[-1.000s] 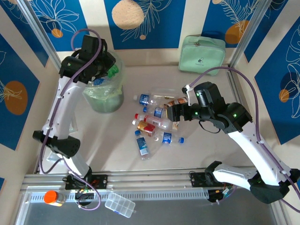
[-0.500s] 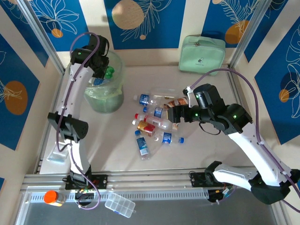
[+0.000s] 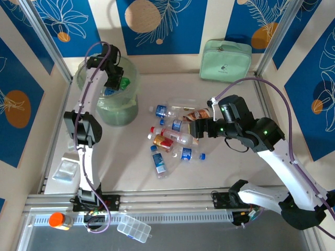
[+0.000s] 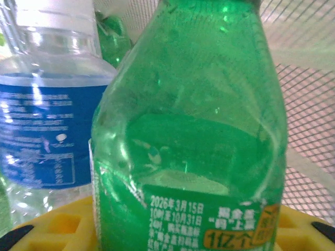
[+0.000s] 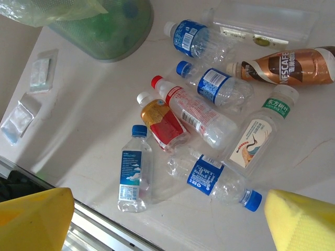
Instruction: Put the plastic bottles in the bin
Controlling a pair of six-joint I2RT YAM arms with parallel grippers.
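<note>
Blue leaf-print panels wall in a pale tabletop (image 3: pixel 131 162). My left gripper (image 3: pixel 115 78) sits inside the mouth of the bin (image 3: pixel 86 78), at ten o'clock on the table. Its yellow pads (image 4: pixel 52 227) are closed on the base of a green bottle (image 4: pixel 193 130), which stands upright in the wrist view. A blue-labelled water bottle (image 4: pixel 47 130) lies just behind it against the mesh wall, already in.

My right gripper (image 3: pixel 197 128) hangs at three o'clock of the loose bottles (image 3: pixel 170 138), fingers spread wide with nothing between them. Below it I count nine on the table, among them a brown Nescafé bottle (image 5: pixel 285 65) at one o'clock, a red-labelled bottle (image 5: pixel 162 123) at the centre and a blue-capped water bottle (image 5: pixel 133 167) at seven o'clock.

My read is that the job is barely a third done. The green one needs only a release, then the whole cluster remains. A mint-green case (image 3: pixel 225 60) at one o'clock stays out of it.
</note>
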